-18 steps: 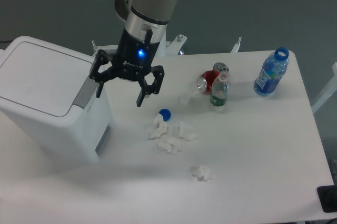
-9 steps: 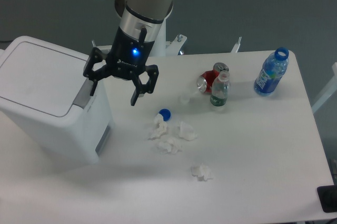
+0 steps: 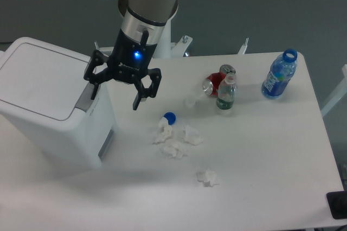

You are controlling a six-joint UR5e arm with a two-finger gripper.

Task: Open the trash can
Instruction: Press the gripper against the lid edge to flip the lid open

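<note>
On the table (image 3: 271,149): two bottles (image 3: 226,92), one trash can (image 3: 49,106).

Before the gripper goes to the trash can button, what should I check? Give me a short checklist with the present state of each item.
1. Lid of the trash can shut and flat: ok.
2. Grey button strip in view and only partly covered: ok.
3. Gripper open and holding nothing: ok.
4. One finger near the strip: ok, but whether it touches cannot tell.
5. Blue cap and crumpled tissues away from the can: ok.
6. Bottles and cans away from the gripper's path: ok.
</note>
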